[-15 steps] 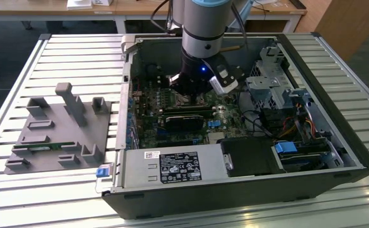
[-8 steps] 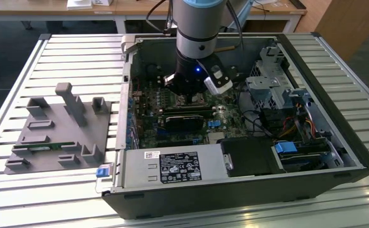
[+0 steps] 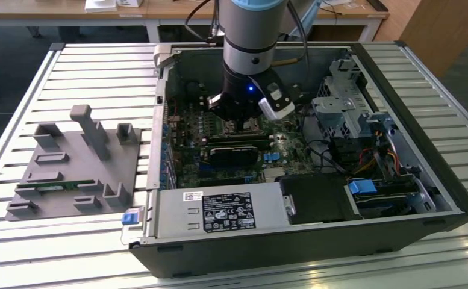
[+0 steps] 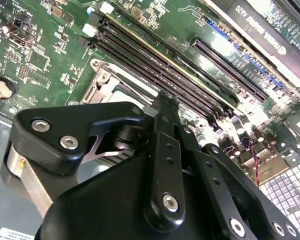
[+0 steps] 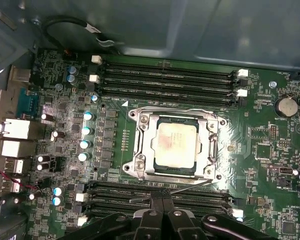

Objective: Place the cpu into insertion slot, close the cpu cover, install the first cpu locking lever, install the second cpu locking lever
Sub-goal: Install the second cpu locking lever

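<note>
Dull silver-grey cpu [image 5: 176,145]: seated flat and square in the insertion slot [image 5: 176,171]; placement judged complete
Cpu cover [image 5: 142,145]: silvery frame lying down around the chip, which shows through its window; it looks closed, though how firmly cannot be confirmed
Lever, gripper side [image 5: 190,186]: thin silver wire standing out at a slant from the socket edge, over the nearer memory slots [image 5: 110,192]; judged not latched
Lever, far side [image 5: 175,110]: wire running along the opposite socket edge, close to the frame; latched or merely resting, cannot tell
Step in hand: judged to be the locking-lever stage; the slanted wire is the open item
Demands of that step: the wire needs swinging down flat and tucking under its hook; it is thin and springy, so a slip off the fingertips is the risk
Gripper [image 5: 162,202]: fingers clenched together to one narrow tip, seen in both wrist views [image 4: 165,100]; the tip sits just beside the slanted wire; contact cannot be confirmed; nothing seen held
Position overall: the gripper [image 3: 242,117] hangs low inside the open computer case [image 3: 298,253], over the green motherboard [image 5: 260,150]
Writing: white lettering on a black card [image 4: 270,25]; a printed label [image 3: 226,212] on the silver box at the case front; small white board markings; none transcribed
Outside the case: a grey parts fixture [image 3: 73,174] on the slatted table [image 3: 24,247]
</note>
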`<state>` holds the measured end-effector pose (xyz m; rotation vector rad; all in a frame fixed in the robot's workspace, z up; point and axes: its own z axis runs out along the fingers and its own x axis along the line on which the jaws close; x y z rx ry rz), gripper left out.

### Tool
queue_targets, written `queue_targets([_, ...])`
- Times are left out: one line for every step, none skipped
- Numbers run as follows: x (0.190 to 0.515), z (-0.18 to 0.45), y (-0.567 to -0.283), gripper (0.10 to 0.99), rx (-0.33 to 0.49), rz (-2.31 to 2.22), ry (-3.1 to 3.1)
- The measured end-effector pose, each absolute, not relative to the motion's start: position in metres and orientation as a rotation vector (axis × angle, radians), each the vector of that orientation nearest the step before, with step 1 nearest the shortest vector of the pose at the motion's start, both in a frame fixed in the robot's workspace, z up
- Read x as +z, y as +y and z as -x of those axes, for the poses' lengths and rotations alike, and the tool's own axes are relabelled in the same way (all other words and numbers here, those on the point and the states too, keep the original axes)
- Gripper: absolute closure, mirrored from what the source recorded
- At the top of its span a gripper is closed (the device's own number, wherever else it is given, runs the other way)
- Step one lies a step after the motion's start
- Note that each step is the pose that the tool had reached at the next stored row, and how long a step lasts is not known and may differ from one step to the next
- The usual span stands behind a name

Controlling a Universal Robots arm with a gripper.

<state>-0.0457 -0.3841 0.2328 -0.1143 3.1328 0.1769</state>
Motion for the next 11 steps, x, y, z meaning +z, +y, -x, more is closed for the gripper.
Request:
queue_targets([0.2327, 0.0465, -0.3841, 0.980, 0.177, 0.114, 3.133])
queue_targets([0.2326, 0.0473, -0.3841, 0.980, 0.178, 0.114, 3.133])
queue_targets([0.2326, 0.0486, -0.3841, 0.980, 0.179, 0.115, 3.133])
queue_targets([0.2324, 0.0502, -0.3841, 0.980, 0.180, 0.115, 3.132])
queue_targets([0.2322, 0.0512, -0.3841, 0.980, 0.180, 0.115, 3.132])
queue_targets([0.2320, 0.0520, -0.3841, 0.980, 0.180, 0.115, 3.132])
queue_targets([0.2316, 0.0524, -0.3841, 0.980, 0.180, 0.114, 3.132])
queue_targets([0.2311, 0.0524, -0.3841, 0.980, 0.180, 0.115, 3.132])
queue_targets([0.2305, 0.0526, -0.3841, 0.980, 0.180, 0.115, 3.132])
queue_targets([0.2298, 0.0528, -0.3841, 0.980, 0.180, 0.115, 3.133])
queue_targets([0.2288, 0.0528, -0.3841, 0.980, 0.180, 0.115, 3.132])
